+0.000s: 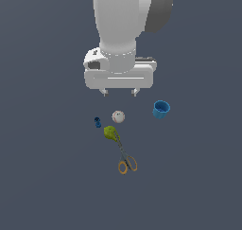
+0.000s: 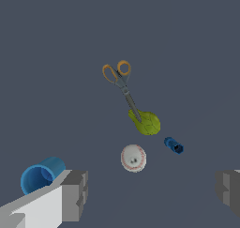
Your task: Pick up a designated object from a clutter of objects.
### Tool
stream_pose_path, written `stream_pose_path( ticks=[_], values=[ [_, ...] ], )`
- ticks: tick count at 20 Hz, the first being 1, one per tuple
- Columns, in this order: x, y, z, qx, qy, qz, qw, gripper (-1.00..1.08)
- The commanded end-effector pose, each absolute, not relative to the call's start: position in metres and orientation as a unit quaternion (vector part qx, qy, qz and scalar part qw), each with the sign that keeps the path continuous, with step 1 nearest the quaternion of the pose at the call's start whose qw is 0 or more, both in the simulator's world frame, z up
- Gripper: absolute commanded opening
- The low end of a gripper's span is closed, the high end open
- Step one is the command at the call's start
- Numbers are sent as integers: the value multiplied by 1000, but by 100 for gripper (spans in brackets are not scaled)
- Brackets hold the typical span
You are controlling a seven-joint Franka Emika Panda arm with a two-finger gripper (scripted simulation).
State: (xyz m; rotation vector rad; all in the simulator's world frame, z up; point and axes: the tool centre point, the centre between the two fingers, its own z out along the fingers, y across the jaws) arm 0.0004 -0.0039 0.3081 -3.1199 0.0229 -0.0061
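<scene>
The gripper (image 1: 120, 92) hangs released, its jaws wide apart, above the whitish ball (image 1: 118, 116). The blue cup (image 1: 161, 109) stands apart toward the exterior view's right, so the arm probably must shift sideways before descending.

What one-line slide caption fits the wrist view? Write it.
Open gripper above clutter: blue cup, ball, scissors.

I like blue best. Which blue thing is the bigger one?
The bright-blue cup, hollow inside, is bigger; the tiny dark-blue piece beside the white ball is far smaller.
</scene>
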Motion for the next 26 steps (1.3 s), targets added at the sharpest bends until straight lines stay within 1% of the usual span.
stream_pose_path(
  ticks=[1, 8, 15, 20, 26],
  values=[
    [0, -4, 308, -1000, 7, -2, 11, 28],
    [2, -8, 315, -1000, 5, -10, 13, 28],
    [2, -2, 310, -1000, -9, -1, 8, 28],
    [2, 17, 294, -998, -53, 25, -6, 28],
    [-3, 58, 261, -985, -150, 81, -36, 28]
  ],
)
